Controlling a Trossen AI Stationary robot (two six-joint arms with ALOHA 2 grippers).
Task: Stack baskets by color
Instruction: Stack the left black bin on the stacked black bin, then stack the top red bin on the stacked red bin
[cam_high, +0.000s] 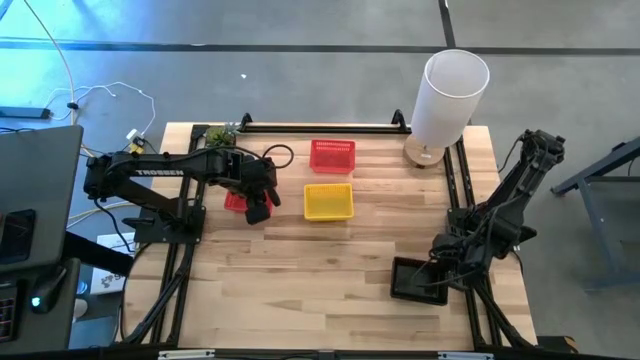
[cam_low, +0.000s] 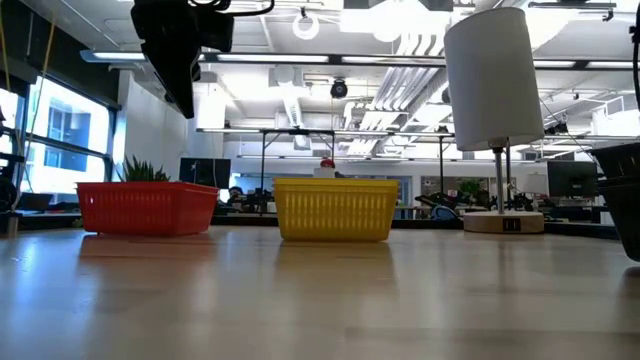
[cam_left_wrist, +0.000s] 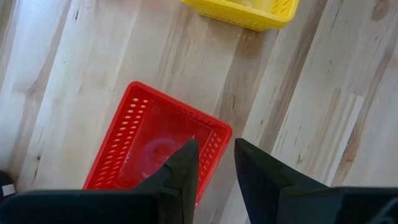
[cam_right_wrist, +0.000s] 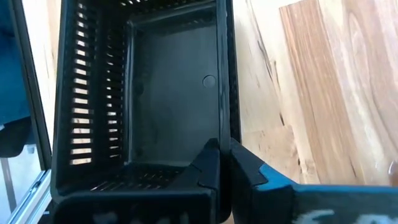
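Note:
One red basket (cam_high: 235, 201) lies flat on the table's left part, directly under my left gripper (cam_high: 260, 206). That gripper hangs open well above it (cam_low: 180, 70); its fingertips (cam_left_wrist: 214, 163) stand over the basket's rim, apart from it. A second red basket (cam_high: 332, 155) sits farther back at the centre, and a yellow basket (cam_high: 328, 200) sits just in front of it. At the near right, my right gripper (cam_high: 441, 268) is shut on a black basket (cam_high: 417, 280). My right gripper pinches one long side wall of the black basket (cam_right_wrist: 224, 121), near a corner, with one finger inside the basket and one outside. The fingers come from above, slanting down. I cannot tell whether the basket's bottom rests on the table.
A tall white cylinder (cam_high: 450, 95) on a round base stands at the far right corner, and a small green plant (cam_high: 221, 133) at the far left. Dark rails (cam_high: 320, 127) run along the table's far and side edges. Bare wood spans the near middle.

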